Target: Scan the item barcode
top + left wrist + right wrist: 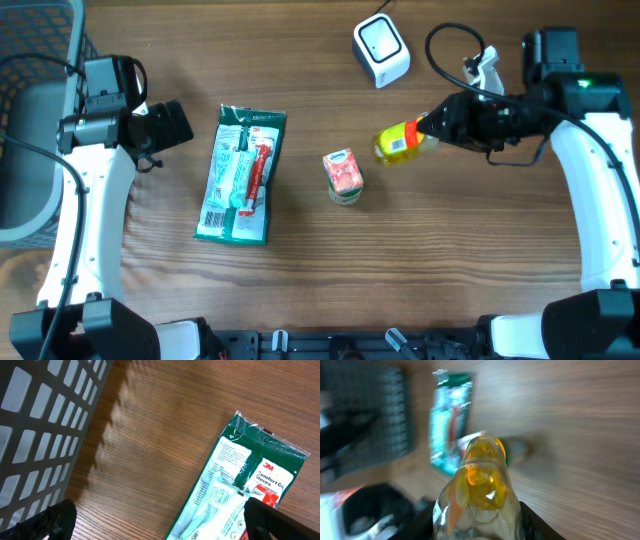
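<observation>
1. right gripper (432,124): jaws closed partway on the yellow bottle (404,141), gripping one end. bottle lies sideways, free end pointing twd the middle of the table (450,260). right wrist cam shows it sitting btw the two dark fingers (426,521), so it's held, not just touched.
2. where the item is: right part of the table, near the scanner (381,47) but apart from it, a bit to its right & closer to the robot. round can w/ a small pink pack on top stands just left of the bottle's free end, not touching.
3. the bottle is off the wood, not resting on it. wrist pic is blurry.
4. left gripper (172,124): wide open, nothing in it. its fingers (52,519) sit at the bottom corners of its own cam w/ bare wood btw them. glove pack (241,174) is just beside it, basket (30,120) on the other side.
5. progress (my read): pick looks done, item chosen & gripped. scan not done, as the bottle isn't over the scanner's dark window.
6. left to do: bring bottle to scanner & turn it so the barcode faces the window. a pale patch on the label shows from above, but it's too small to say if that's the barcode.
7. glove pack, pink pack & can lie untouched. if they need scanning too, that's all ahead.
</observation>
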`<state>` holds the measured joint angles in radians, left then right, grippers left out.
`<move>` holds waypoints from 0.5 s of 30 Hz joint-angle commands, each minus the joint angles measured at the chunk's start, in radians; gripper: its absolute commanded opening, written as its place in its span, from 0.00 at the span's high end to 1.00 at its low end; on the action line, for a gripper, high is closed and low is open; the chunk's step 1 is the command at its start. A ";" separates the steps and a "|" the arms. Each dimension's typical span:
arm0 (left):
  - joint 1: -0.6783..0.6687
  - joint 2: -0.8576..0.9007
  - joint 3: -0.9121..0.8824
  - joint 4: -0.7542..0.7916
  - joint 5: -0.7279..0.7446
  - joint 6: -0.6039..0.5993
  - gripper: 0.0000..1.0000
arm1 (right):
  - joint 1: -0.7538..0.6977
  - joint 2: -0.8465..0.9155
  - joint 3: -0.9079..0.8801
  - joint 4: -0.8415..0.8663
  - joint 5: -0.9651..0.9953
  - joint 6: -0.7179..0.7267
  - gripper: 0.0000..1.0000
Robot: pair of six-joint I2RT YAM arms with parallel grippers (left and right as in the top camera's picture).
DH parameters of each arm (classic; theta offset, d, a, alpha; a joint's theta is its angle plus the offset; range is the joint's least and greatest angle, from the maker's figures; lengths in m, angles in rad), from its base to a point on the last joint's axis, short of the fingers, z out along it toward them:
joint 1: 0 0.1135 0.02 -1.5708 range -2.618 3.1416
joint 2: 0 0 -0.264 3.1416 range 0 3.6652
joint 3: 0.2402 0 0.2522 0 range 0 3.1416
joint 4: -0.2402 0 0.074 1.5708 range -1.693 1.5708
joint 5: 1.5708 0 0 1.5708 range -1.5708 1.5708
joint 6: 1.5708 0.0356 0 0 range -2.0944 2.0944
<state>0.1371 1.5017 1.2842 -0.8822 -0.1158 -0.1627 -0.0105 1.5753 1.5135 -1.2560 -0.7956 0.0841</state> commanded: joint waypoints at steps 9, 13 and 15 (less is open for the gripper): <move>0.003 0.004 0.000 0.002 -0.009 -0.009 0.00 | 0.007 -0.008 0.016 -0.209 -0.366 -0.324 0.80; 0.003 0.003 0.000 0.002 -0.009 -0.009 0.00 | 0.047 -0.008 0.016 -0.276 -0.365 -0.374 0.79; 0.003 0.004 0.000 0.002 -0.009 -0.009 0.00 | 0.075 -0.009 0.004 -0.282 -0.366 -0.373 0.79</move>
<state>0.1371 1.5017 1.2842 -0.8822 -0.1154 -0.1627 0.0246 1.5761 1.5135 -1.5276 -1.0863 -0.2348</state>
